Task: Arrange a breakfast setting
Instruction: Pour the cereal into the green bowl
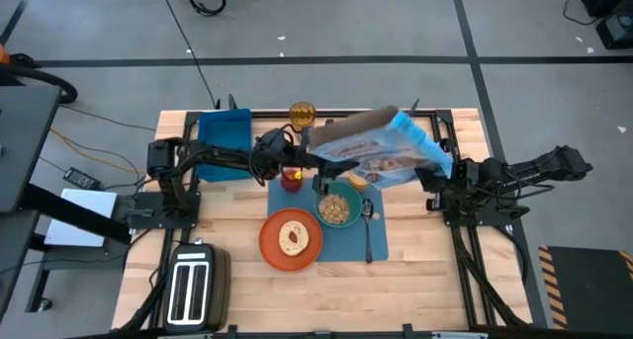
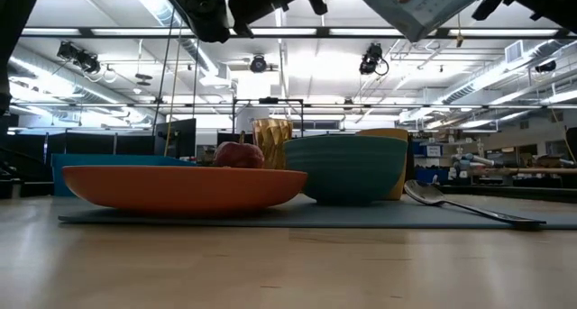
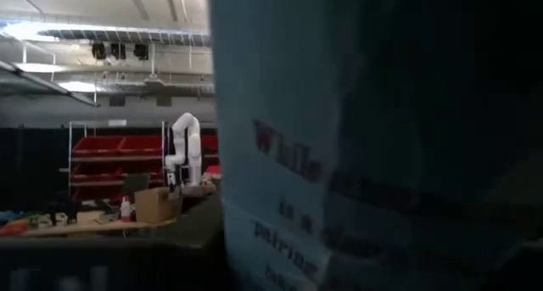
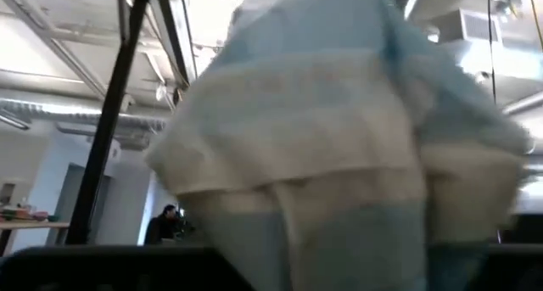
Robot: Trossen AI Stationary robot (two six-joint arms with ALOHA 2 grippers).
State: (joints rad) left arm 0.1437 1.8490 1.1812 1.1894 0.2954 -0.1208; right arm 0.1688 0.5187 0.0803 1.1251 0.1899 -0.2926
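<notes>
A blue cereal bag [image 1: 381,146] is held tilted above the teal bowl [image 1: 339,206] on the blue placemat [image 1: 348,242], gripped between the left gripper [image 1: 315,159] and the right gripper [image 1: 435,173]. Both grippers' fingers are partly spread. The orange plate [image 1: 272,242] with the bread [image 1: 294,238], the apple [image 1: 291,179] and the spoon [image 1: 368,225] are seen set on the placemat.

Blue bin [image 1: 226,131], toaster [image 1: 194,285], tilted cereal bag [image 1: 381,146] above table [image 1: 425,280].

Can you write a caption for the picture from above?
Both arms hold a cereal bag over the teal bowl of cereal beside the bagel plate.
</notes>
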